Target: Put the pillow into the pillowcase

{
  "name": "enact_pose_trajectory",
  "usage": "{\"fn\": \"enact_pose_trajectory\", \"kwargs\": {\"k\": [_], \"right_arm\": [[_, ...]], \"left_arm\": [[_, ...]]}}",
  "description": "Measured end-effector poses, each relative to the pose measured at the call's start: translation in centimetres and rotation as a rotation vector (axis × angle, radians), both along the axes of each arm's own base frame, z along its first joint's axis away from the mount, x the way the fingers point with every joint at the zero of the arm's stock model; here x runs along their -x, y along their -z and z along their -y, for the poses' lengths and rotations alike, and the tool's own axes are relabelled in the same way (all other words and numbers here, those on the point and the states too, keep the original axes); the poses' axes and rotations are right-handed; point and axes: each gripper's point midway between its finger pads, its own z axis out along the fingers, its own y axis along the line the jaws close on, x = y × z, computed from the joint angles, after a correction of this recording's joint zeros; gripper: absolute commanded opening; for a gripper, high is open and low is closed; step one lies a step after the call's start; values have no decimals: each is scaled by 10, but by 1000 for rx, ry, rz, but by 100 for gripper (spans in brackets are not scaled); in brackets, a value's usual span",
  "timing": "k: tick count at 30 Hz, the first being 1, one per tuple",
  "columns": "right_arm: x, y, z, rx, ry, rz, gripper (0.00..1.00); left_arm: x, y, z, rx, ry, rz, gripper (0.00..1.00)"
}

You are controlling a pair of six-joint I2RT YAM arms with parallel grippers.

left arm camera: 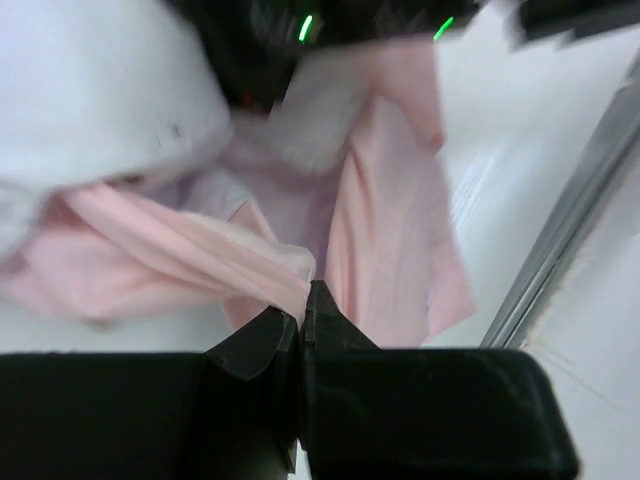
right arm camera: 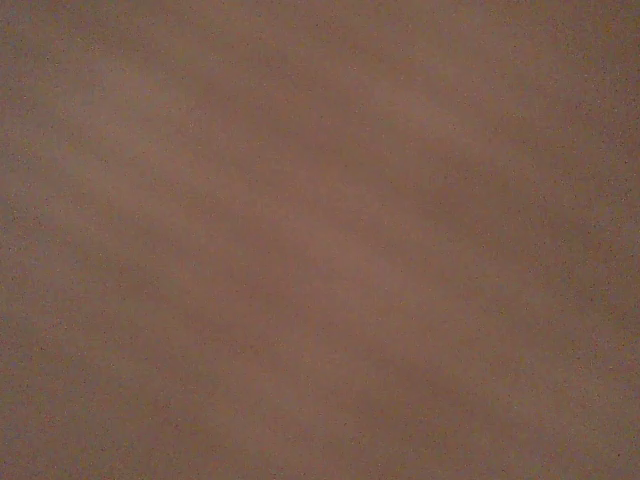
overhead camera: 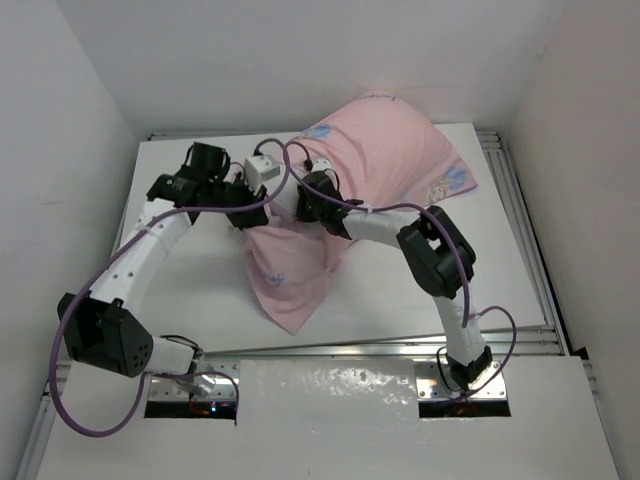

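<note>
Plainly, the pillowcase (overhead camera: 400,160) lay pale side up as one long diagonal across the desk (overhead camera: 200,300), its plump end mounded toward the far right corner and its limp, flat end trailing toward the middle of the near edge. We saw some bare white pillow between the hands; we judged that the bulge under the pink cloth was the pillow, already mostly inside. The left hand (left arm camera: 303,305) sat at the left flank of that diagonal, about halfway along it, fingers together and clamped on a bunched fold of the pink cloth. The right arm (overhead camera: 440,250) reached in from the right, and its hand went under the cloth just beside the left one; its wrist view showed only dull pinkish brown, so we could not tell whether those fingers were apart or together. Both hands were thus at the waist of the case, with the bulge beyond them to the far right and the slack on the near side. We judged that the next pull should run along that axis, drawing the slack over the bulge.
</note>
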Motion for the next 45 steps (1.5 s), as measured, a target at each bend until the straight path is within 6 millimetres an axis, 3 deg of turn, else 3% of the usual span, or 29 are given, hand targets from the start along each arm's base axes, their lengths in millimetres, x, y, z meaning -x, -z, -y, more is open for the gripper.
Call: {"fn": "enact_pose_trajectory", "kwargs": {"k": [3, 5, 8, 11, 14, 18, 21, 22, 27, 28, 30, 32, 38, 39, 43, 45], "right_arm": [[-8, -3, -1, 22, 26, -7, 0], [-18, -6, -6, 31, 40, -11, 0], [-23, -8, -11, 28, 36, -25, 0], [-3, -2, -8, 13, -29, -49, 0], [43, -2, 6, -8, -183, -75, 0], [105, -10, 34, 15, -423, -129, 0], [132, -13, 49, 51, -549, -141, 1], [141, -13, 52, 63, -591, -148, 7], [170, -33, 53, 35, -740, -149, 18], [171, -45, 50, 9, -750, -130, 31], [168, -69, 41, -45, -753, -77, 46], [160, -97, 29, -103, -757, -3, 55], [126, -155, -2, -236, -725, 144, 55], [122, -161, -5, -252, -720, 160, 63], [107, -161, -2, -226, -645, 188, 65], [100, -154, 4, -177, -602, 203, 52]], "left_arm": [[-6, -47, 17, 89, 83, 62, 0], [-6, -66, 24, 132, 121, 87, 0], [-9, -78, 33, 210, 104, 72, 0], [-22, -84, 33, 265, 7, 52, 0], [-41, -73, 21, 239, -104, 65, 0], [-48, -21, 1, 134, -229, 18, 0], [-37, 12, -5, 92, -265, -54, 0], [-33, 18, -4, 90, -266, -73, 0], [-20, 20, 1, 104, -234, -88, 0], [-16, 20, 0, 104, -228, -85, 0], [-10, 21, -1, 100, -216, -77, 0], [-1, 25, -4, 93, -208, -74, 0], [11, 52, -19, 28, -230, -104, 0], [13, 57, -22, 15, -241, -115, 0], [15, 61, -27, -2, -255, -124, 0], [14, 62, -28, -6, -258, -122, 0]]}}
